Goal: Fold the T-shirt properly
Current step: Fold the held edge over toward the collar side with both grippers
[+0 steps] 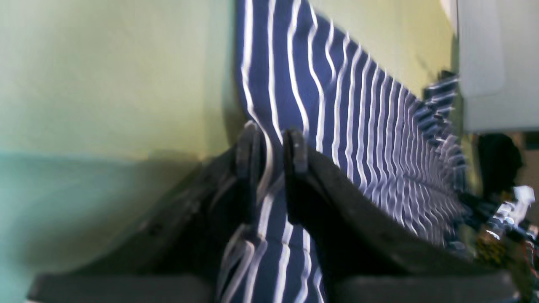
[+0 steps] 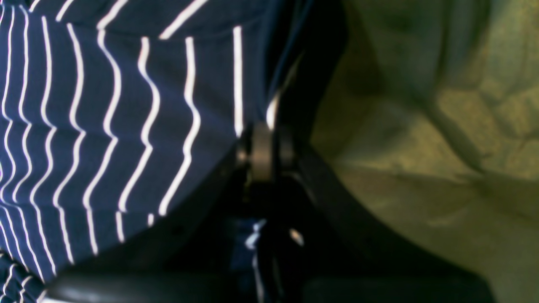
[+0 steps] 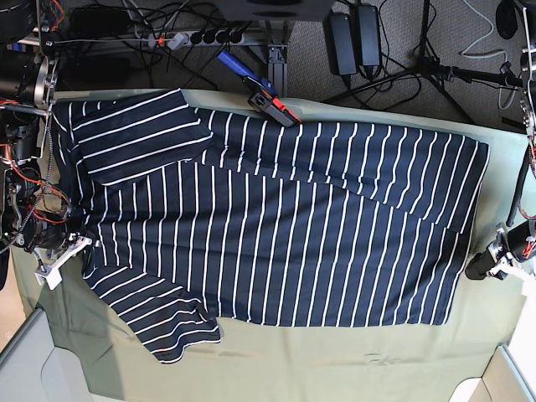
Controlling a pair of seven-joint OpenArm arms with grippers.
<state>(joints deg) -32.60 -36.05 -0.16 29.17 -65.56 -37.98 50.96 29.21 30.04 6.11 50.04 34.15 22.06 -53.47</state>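
The T-shirt [image 3: 276,226] lies spread flat across the pale green cloth [image 3: 335,360], between the two arms. The left gripper [image 1: 271,145] has its jaws part open at a striped fold at the hem end, and the right gripper [image 2: 264,145] is clamped on an edge by the sleeves (opposite ends, probably to hold the fabric taut and flat for a clean fold).

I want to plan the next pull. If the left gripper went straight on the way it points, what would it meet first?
The left gripper is already at the T-shirt, its jaws part open. Straight ahead lies more striped fabric over the green cloth, so it would likely just bunch the shirt; depth is unclear.
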